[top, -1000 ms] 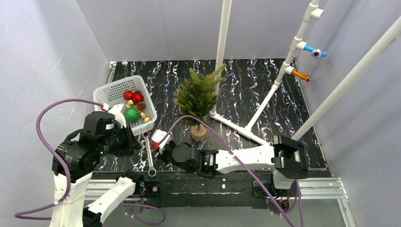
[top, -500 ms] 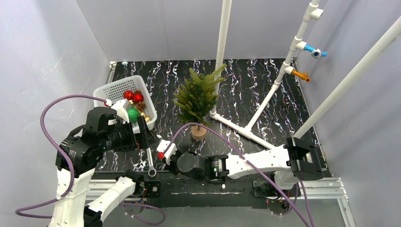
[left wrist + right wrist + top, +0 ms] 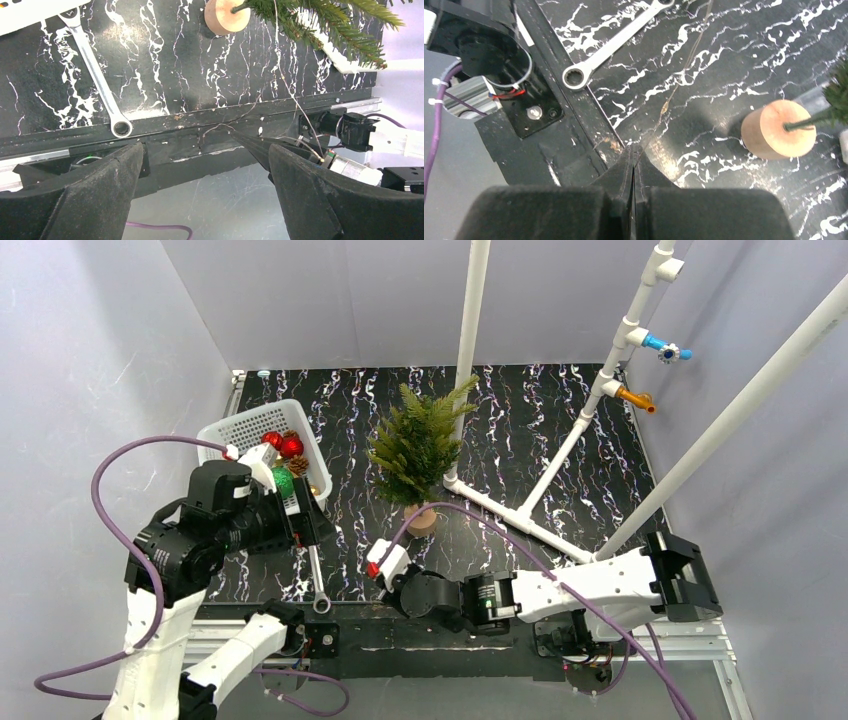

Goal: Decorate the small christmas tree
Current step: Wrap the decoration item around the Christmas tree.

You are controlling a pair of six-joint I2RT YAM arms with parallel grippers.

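Plain pale walls [image 3: 330, 300] box in a black, white-veined table [image 3: 540, 420], possibly marble-patterned.

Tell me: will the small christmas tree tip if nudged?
Probably: the small christmas tree looks top-heavy, bushy crown over a small round base. The thin wire pinched in the right hand could also drag it.

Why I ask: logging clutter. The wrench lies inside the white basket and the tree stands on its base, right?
No: the wrench lies on the table beside the white basket, as the top external view shows. The tree does stand on its base.
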